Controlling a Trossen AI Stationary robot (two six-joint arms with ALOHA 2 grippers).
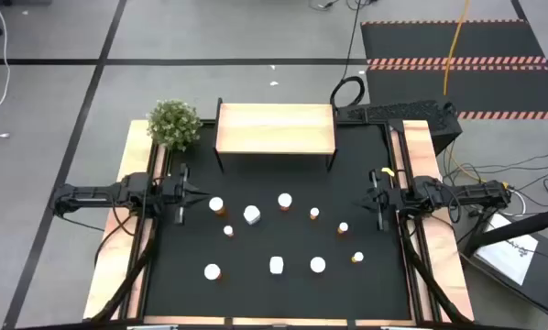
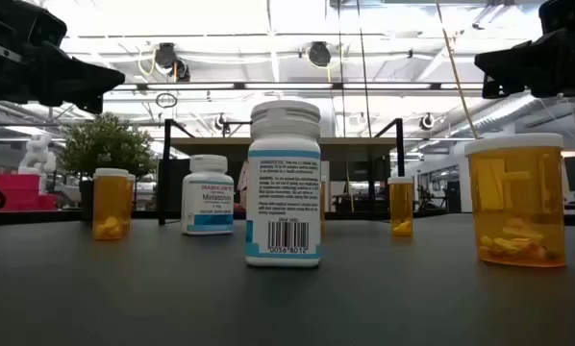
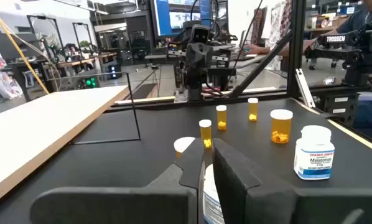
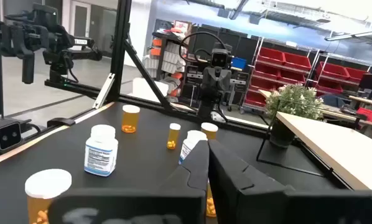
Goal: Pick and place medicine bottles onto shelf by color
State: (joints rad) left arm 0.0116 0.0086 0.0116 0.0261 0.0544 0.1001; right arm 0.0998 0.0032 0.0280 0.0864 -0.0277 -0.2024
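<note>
Several medicine bottles stand upright on their bases on the black mat: orange ones with white caps (image 1: 216,205) (image 1: 318,266), tiny orange ones (image 1: 314,214) (image 1: 357,258), and all-white ones (image 1: 252,215) (image 1: 276,266). The light-wood shelf (image 1: 276,128) stands on black legs at the far middle, with nothing on top. My left gripper (image 1: 190,192) hovers shut at the mat's left edge, pointing right, short of the nearest orange bottle. My right gripper (image 1: 373,194) hovers shut at the right edge, pointing left. In the wrist views, both grippers (image 3: 206,171) (image 4: 208,155) hold nothing.
A small green potted plant (image 1: 174,123) stands at the shelf's left end. Pale wooden rails (image 1: 118,257) (image 1: 430,257) run along both sides of the mat. Bare mat lies between the bottles and the shelf's legs, and along the near edge.
</note>
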